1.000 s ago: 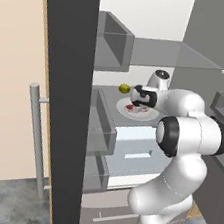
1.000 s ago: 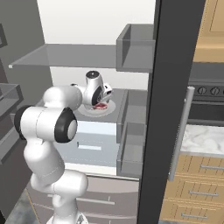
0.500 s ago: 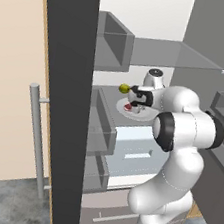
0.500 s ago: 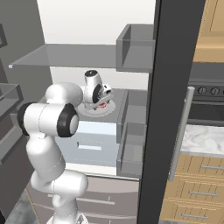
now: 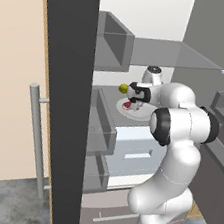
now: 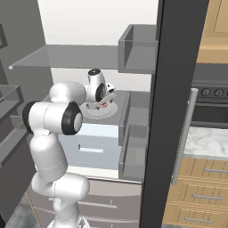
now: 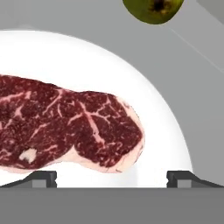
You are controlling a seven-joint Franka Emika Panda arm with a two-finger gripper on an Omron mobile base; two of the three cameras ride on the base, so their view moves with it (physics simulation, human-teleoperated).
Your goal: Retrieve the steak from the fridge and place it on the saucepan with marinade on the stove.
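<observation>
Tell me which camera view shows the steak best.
The hand view: the steak lies large on the white plate, marbling plain. In the left base view it is a small red patch; in the right base view, a sliver beside the wrist.

Steak cut off at the hand view's left edge; in both base views mostly hidden behind the hand, only a red sliver showing. Fruit cropped by the hand view's top edge. Plate cut off left and below. Stove mostly hidden behind the fridge door.
</observation>
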